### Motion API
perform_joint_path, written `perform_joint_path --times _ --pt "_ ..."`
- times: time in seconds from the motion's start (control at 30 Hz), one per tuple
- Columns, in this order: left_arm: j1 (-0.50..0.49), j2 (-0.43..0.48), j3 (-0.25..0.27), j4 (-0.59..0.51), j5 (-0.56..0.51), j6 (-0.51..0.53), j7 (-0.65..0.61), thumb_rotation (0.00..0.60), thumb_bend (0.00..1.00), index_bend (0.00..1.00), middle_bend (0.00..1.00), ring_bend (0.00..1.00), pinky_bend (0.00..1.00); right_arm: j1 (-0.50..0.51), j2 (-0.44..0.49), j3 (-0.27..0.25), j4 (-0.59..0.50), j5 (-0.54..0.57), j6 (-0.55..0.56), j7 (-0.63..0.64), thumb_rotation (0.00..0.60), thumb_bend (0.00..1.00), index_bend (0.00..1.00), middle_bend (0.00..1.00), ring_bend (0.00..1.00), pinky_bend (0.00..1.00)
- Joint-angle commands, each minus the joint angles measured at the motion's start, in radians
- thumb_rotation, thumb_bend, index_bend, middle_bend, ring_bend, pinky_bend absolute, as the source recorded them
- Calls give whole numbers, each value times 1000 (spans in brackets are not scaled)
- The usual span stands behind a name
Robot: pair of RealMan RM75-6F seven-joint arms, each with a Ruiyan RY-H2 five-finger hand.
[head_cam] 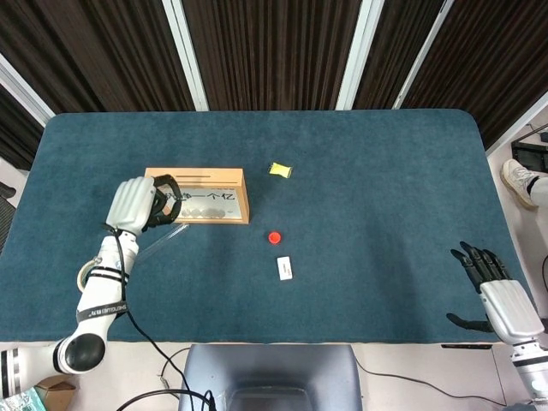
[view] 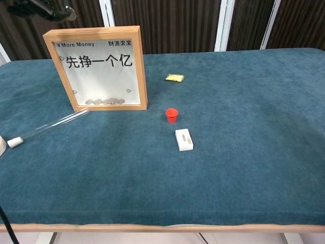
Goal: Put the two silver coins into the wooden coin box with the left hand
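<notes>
The wooden coin box (head_cam: 199, 175) stands upright left of the table's middle, its slot on the top edge; in the chest view the box (view: 137, 66) shows several silver coins (view: 105, 101) lying at its bottom. My left hand (head_cam: 139, 204) is raised over the box's left end with its fingers curled in. A silver coin shows held at its fingertips. The chest view catches only a dark bit of that hand (view: 40, 8) at the top left. No loose coin shows on the cloth. My right hand (head_cam: 498, 295) hangs at the table's near right edge, fingers apart and empty.
A clear tube (view: 51, 125) lies in front of the box, a tape roll (head_cam: 83, 276) further left. A red cap (head_cam: 274, 237), a white block (head_cam: 284, 268) and a yellow packet (head_cam: 280, 169) lie around the middle of the blue cloth.
</notes>
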Motion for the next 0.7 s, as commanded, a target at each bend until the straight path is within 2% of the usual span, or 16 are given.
perform_joint_path --times 0.03,0.27,0.7 --pt "-59 3 -31 59 -68 -11 -19 600 433 625 1000 1000 1000 0 2 0 0 5 -1 -1 600 121 0 0 0 0" --pt "-124 -20 -19 129 -122 -14 -37 600 432 628 1000 1000 1000 -2 -10 13 1 44 -3 -34 600 121 0 0 0 0" --pt "-234 -53 25 269 -218 -59 -22 600 436 649 1000 1000 1000 2 1 -1 1 16 -7 -1 600 121 0 0 0 0"
